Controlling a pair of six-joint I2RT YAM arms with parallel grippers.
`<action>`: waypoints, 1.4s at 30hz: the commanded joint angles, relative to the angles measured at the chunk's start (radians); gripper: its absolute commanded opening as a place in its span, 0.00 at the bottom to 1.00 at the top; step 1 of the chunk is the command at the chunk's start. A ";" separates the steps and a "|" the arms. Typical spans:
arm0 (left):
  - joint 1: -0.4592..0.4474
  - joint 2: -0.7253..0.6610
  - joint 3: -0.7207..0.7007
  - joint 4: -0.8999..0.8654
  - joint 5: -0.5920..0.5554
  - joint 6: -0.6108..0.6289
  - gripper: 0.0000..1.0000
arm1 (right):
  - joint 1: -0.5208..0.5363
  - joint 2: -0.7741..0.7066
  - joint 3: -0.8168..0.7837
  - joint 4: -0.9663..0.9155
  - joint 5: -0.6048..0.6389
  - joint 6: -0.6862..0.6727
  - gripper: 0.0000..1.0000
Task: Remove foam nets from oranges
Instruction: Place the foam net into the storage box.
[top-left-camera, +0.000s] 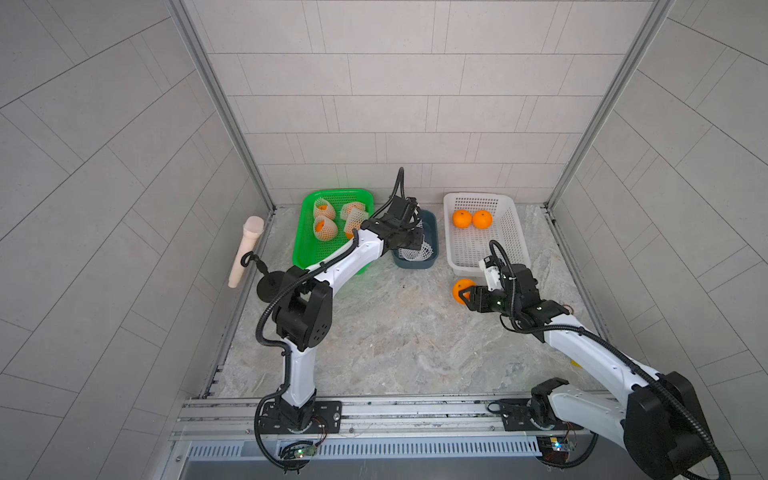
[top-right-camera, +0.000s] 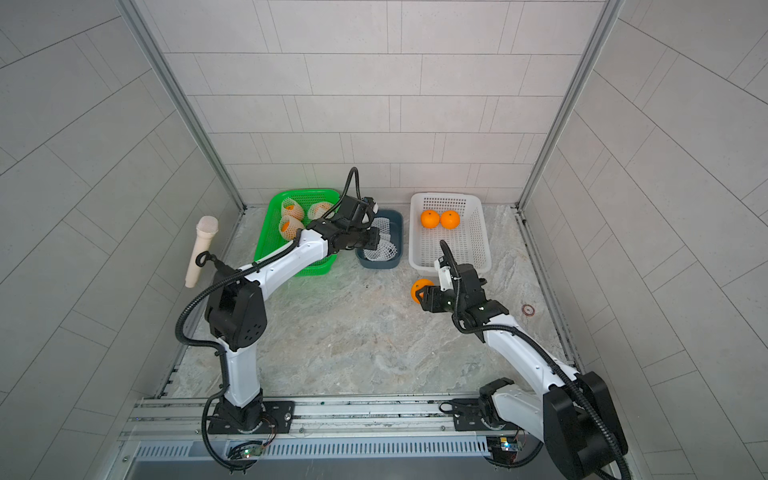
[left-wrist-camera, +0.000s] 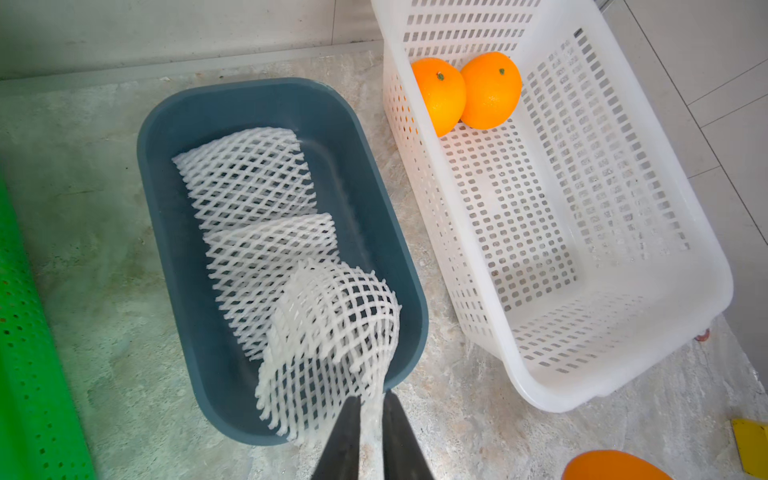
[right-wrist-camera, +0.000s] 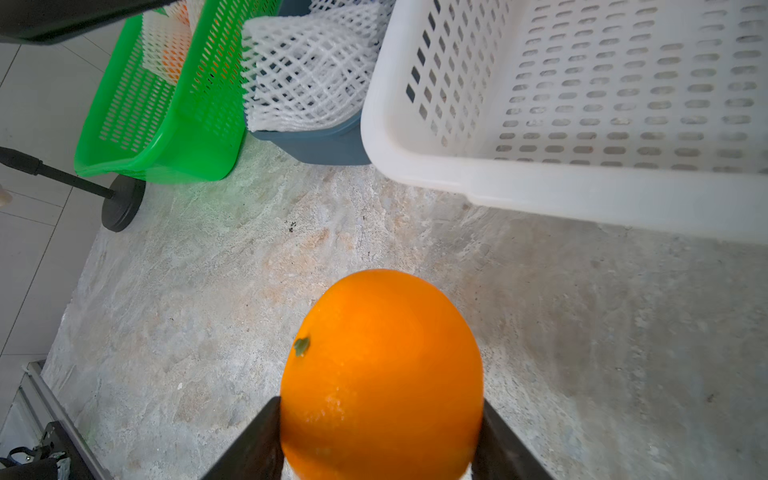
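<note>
My left gripper is shut on a corner of a white foam net. The net hangs from it into the near end of a blue tub, where two flat foam nets lie. In both top views that gripper hovers over the tub. My right gripper is shut on a bare orange, held above the table in front of the white basket. Two bare oranges rest at the basket's far end. Several oranges in foam nets sit in the green basket.
A beige microphone stands on a black round-based stand at the table's left edge. A small ring lies on the table right of my right arm. Both arm bases sit on the front rail.
</note>
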 joint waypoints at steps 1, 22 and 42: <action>0.002 0.000 -0.001 0.010 0.028 0.016 0.18 | -0.005 -0.014 -0.002 0.006 0.001 -0.010 0.66; -0.024 0.186 0.132 -0.147 -0.092 0.038 0.20 | -0.007 0.004 -0.004 0.015 0.000 -0.008 0.66; 0.032 0.356 0.296 -0.217 -0.174 0.073 0.19 | -0.009 0.032 -0.002 0.028 0.000 -0.008 0.66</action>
